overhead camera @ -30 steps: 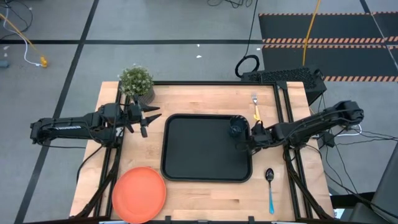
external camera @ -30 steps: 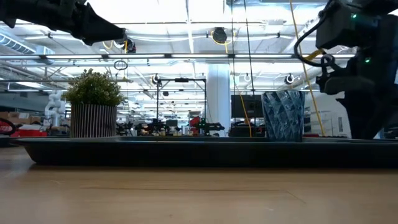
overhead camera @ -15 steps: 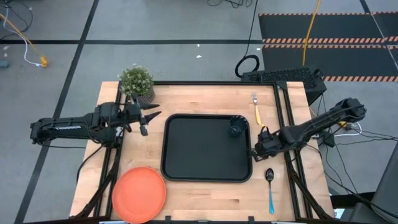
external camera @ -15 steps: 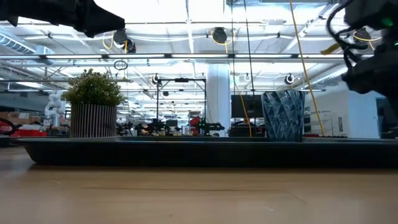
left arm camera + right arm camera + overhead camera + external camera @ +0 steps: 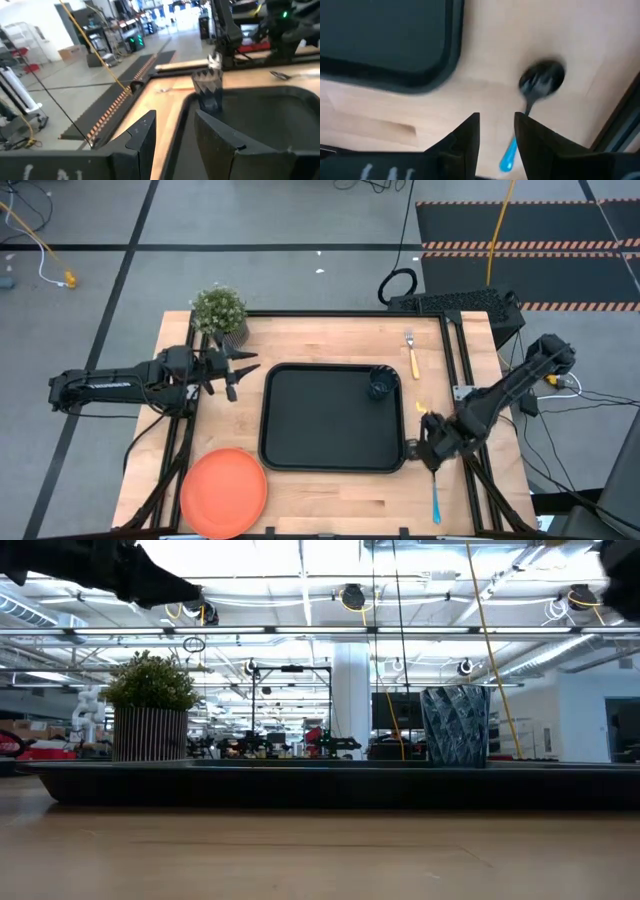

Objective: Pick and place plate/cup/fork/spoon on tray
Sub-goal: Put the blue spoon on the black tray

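Note:
The black tray lies mid-table. The dark cup stands upright in its far right corner and also shows in the low view and the left wrist view. The orange plate lies flat at the near left. The fork lies at the far right. The spoon lies right of the tray, its blue handle toward the near edge. My right gripper is open above the spoon, pointing down, empty. My left gripper is open and empty, left of the tray.
A potted green plant stands at the far left corner, close behind my left gripper. Dark frame rails run along the table's right side next to the fork and spoon. Bare wood lies between the tray and the near edge.
My right gripper has moved away from the cup toward the table's near edge and now stands over the spoon's bowl. In the low view it has left the picture's right side. The cup has stayed upright on the tray.

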Controlling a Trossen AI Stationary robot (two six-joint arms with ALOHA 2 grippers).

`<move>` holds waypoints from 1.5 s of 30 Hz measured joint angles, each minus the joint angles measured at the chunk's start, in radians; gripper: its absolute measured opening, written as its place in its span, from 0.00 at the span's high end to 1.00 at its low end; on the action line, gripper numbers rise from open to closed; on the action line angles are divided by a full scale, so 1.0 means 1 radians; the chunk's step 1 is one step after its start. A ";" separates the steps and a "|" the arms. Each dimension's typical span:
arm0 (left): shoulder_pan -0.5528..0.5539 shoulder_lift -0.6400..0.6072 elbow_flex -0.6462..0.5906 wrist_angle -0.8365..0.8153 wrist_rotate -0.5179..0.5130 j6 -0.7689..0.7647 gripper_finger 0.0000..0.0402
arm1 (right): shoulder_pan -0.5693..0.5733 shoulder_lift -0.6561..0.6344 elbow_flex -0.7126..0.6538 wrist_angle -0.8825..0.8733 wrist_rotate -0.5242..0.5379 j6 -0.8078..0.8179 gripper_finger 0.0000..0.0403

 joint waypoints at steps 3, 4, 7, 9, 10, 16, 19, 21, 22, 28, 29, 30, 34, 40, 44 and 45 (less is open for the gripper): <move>0.000 0.001 0.000 -0.050 0.041 0.000 0.66 | 0.068 0.093 0.040 0.026 -0.003 0.113 0.72; 0.000 0.001 0.000 -0.065 0.055 -0.001 0.66 | 0.085 0.126 0.050 0.041 -0.018 0.129 0.72; 0.000 0.001 0.000 -0.093 0.096 -0.006 0.66 | 0.111 0.227 0.086 0.077 -0.078 0.153 0.72; 0.000 0.001 0.000 -0.096 0.119 -0.008 0.66 | 0.117 0.287 0.117 0.081 -0.080 0.150 0.72; 0.000 0.001 0.000 -0.096 0.128 -0.012 0.66 | 0.118 0.313 0.131 0.078 -0.080 0.144 0.72; 0.000 0.001 0.000 -0.098 0.135 -0.030 0.66 | 0.148 0.407 0.158 0.067 -0.088 0.128 0.72; 0.000 0.001 0.000 -0.112 0.136 -0.039 0.66 | 0.170 0.426 0.158 0.048 -0.134 0.124 0.72; 0.000 0.001 0.000 -0.117 0.136 -0.048 0.66 | 0.188 0.429 0.157 0.016 -0.143 0.124 0.72; 0.000 0.001 0.000 -0.117 0.136 -0.050 0.66 | 0.196 0.428 0.157 0.003 -0.138 0.124 0.72; 0.000 0.001 0.000 -0.125 0.136 -0.075 0.66 | 0.204 0.433 0.157 -0.027 -0.072 0.119 0.72; 0.000 0.001 0.000 -0.133 0.136 -0.076 0.66 | 0.204 0.438 0.157 -0.028 -0.066 0.117 0.72; 0.000 0.001 0.000 -0.141 0.136 -0.077 0.66 | 0.204 0.444 0.157 -0.028 -0.064 0.117 0.72; 0.000 0.001 0.000 -0.170 0.136 -0.093 0.66 | 0.205 0.464 0.157 -0.025 -0.063 0.116 0.72; 0.000 0.001 0.000 -0.173 0.136 -0.105 0.66 | 0.205 0.505 0.157 0.002 -0.050 0.108 0.72; 0.000 0.001 0.000 -0.177 0.136 -0.108 0.66 | 0.216 0.539 0.159 0.038 -0.050 0.105 0.72; 0.000 0.001 0.000 -0.180 0.136 -0.108 0.66 | 0.217 0.544 0.161 0.039 -0.050 0.105 0.72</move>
